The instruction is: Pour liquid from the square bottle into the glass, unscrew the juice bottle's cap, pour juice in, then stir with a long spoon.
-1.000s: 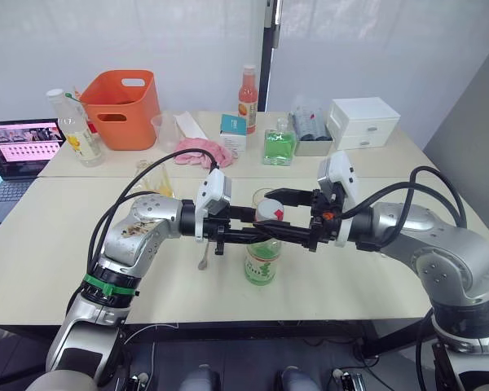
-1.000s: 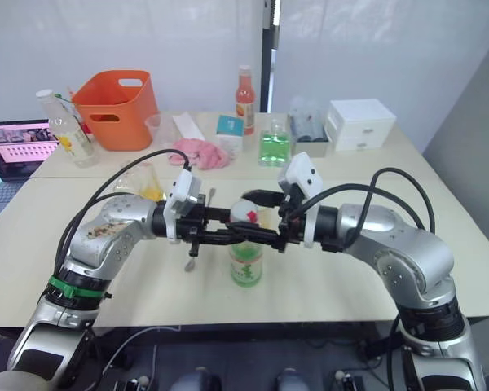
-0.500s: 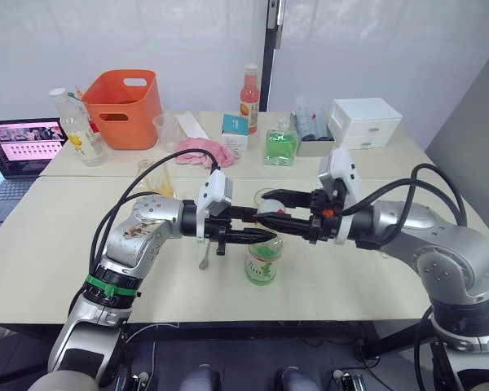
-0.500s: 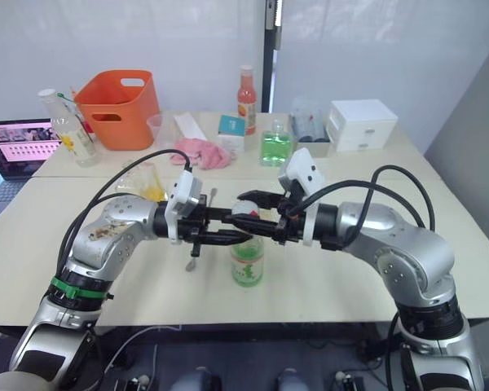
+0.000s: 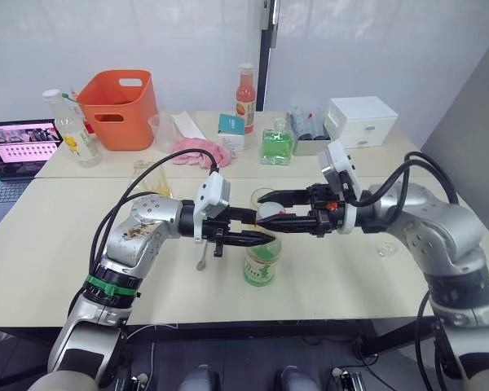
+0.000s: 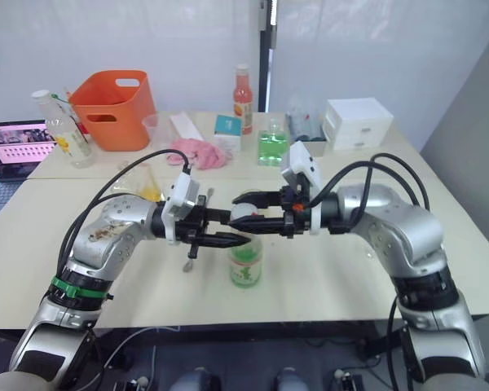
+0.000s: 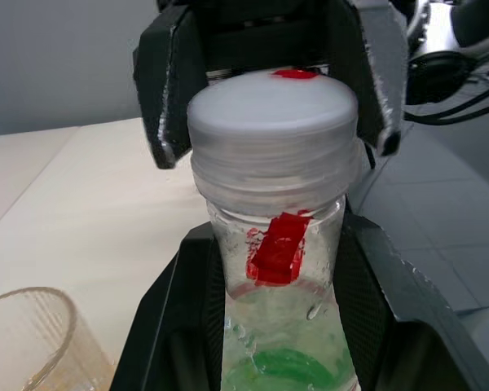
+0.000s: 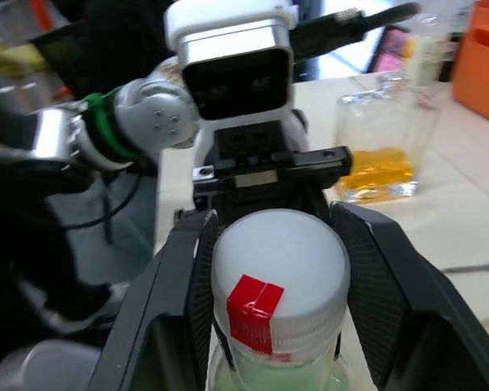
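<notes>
Since prior frame, right gripper (image 5: 270,213) rose w/ forearm, straddling cap (image 8: 279,273), clamped. Left gripper (image 5: 257,236) pinched juice bottle (image 5: 262,262) neck. Thin plastic, slippery; grip cap's ribbed skirt.

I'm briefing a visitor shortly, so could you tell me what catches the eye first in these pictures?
Both grippers meet at the juice bottle at the table's front middle: the left gripper clamps its neck, while the right gripper grips the white cap. Behind, an orange bucket stands out at the far left.
</notes>
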Tool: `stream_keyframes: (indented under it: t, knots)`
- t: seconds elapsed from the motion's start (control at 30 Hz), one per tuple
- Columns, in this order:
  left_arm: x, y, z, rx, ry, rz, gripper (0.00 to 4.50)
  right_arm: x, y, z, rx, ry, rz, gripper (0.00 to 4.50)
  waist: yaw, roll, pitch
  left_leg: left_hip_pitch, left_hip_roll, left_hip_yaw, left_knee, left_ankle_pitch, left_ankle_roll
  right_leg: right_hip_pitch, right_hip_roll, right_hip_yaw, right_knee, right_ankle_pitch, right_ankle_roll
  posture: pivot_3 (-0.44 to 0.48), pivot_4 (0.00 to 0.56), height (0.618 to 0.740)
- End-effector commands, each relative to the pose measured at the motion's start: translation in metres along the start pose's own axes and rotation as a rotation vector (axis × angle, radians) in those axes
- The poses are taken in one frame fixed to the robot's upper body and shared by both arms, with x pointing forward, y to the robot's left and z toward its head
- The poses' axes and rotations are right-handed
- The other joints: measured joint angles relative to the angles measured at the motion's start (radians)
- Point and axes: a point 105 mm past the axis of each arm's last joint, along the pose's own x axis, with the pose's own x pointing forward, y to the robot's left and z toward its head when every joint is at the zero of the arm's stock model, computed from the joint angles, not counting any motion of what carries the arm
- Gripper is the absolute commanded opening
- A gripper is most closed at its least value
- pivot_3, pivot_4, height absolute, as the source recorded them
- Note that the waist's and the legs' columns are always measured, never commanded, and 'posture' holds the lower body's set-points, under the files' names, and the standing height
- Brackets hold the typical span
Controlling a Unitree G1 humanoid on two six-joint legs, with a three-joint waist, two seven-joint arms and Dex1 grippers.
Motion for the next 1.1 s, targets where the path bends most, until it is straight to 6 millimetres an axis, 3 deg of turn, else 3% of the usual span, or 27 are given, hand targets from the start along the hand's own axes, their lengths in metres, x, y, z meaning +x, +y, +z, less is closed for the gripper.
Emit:
stream_keyframes:
  t: [0.03, 0.13, 0.27, 0.33, 0.5, 0.6, 0.67, 0.83, 1.1]
  knots:
    - [-0.005, 0.0, -0.007, -0.005, 0.038, 0.003, 1.4, 0.0, 0.007, 0.011, -0.036, -0.017, 0.296, 1.7, -0.004, 0.0, 0.0, 0.0, 0.0, 0.0, 0.0, 0.0, 0.0, 0.0, 0.0, 0.0, 0.0, 0.0, 0.0, 0.0, 0.15, 0.715]
    - [-0.005, 0.001, -0.007, 0.002, 0.042, 0.002, 1.4, 0.004, -0.014, 0.01, -0.053, -0.004, 0.3, 1.7, -0.008, 0.0, 0.0, -0.001, 0.0, 0.001, 0.001, 0.0, 0.0, 0.0, 0.0, 0.0, 0.0, 0.0, 0.0, 0.0, 0.15, 0.715]
    - [-0.006, 0.005, -0.006, 0.019, 0.047, 0.017, 1.4, 0.006, -0.018, 0.013, -0.07, -0.003, 0.308, 1.7, -0.007, 0.0, 0.0, 0.0, 0.0, 0.0, 0.001, 0.0, 0.0, 0.0, -0.001, -0.001, 0.001, 0.0, 0.0, 0.0, 0.15, 0.715]
    - [-0.006, 0.006, -0.006, 0.025, 0.049, 0.025, 1.4, 0.004, -0.017, 0.015, -0.068, -0.009, 0.306, 2.77, -0.007, 0.0, 0.0, 0.0, 0.0, 0.0, 0.001, 0.0, 0.0, 0.0, -0.001, 0.0, 0.001, 0.0, 0.0, 0.0, 0.15, 0.715]
    - [-0.007, 0.01, -0.005, 0.039, 0.049, 0.048, 1.4, -0.012, -0.004, 0.034, -0.081, -0.08, 0.263, 4.35, -0.002, 0.0, 0.0, 0.0, 0.0, -0.002, 0.001, 0.0, 0.0, 0.0, -0.001, -0.001, 0.002, 0.0, 0.0, 0.0, 0.15, 0.715]
    - [-0.008, 0.013, -0.003, 0.053, 0.046, 0.067, 1.4, -0.021, 0.009, 0.05, -0.111, -0.143, 0.145, 4.43, 0.003, 0.0, 0.0, 0.0, 0.0, -0.004, 0.001, 0.0, 0.0, 0.0, -0.001, -0.001, 0.002, 0.0, 0.0, 0.0, 0.15, 0.715]
    - [-0.007, 0.014, -0.002, 0.058, 0.042, 0.078, 1.4, -0.024, 0.013, 0.049, -0.133, -0.129, 0.022, 4.43, 0.005, 0.0, 0.0, 0.0, 0.0, -0.005, 0.001, 0.0, 0.0, 0.0, -0.002, 0.0, 0.002, 0.0, 0.0, 0.0, 0.15, 0.715]
    - [-0.007, 0.02, -0.002, 0.072, 0.045, 0.128, 1.4, -0.019, 0.018, 0.033, -0.086, -0.079, -0.365, 4.43, 0.006, 0.0, 0.0, 0.001, 0.0, -0.005, 0.001, 0.001, -0.001, 0.0, -0.002, 0.0, 0.003, 0.0, 0.0, 0.0, 0.15, 0.715]
    - [-0.006, 0.024, -0.001, 0.078, 0.038, 0.146, 1.4, -0.005, 0.029, 0.016, -0.015, -0.04, -0.668, 4.43, 0.006, 0.0, 0.0, 0.001, 0.0, -0.005, 0.001, 0.001, -0.001, 0.0, -0.002, 0.0, 0.003, 0.001, -0.001, 0.0, 0.15, 0.715]
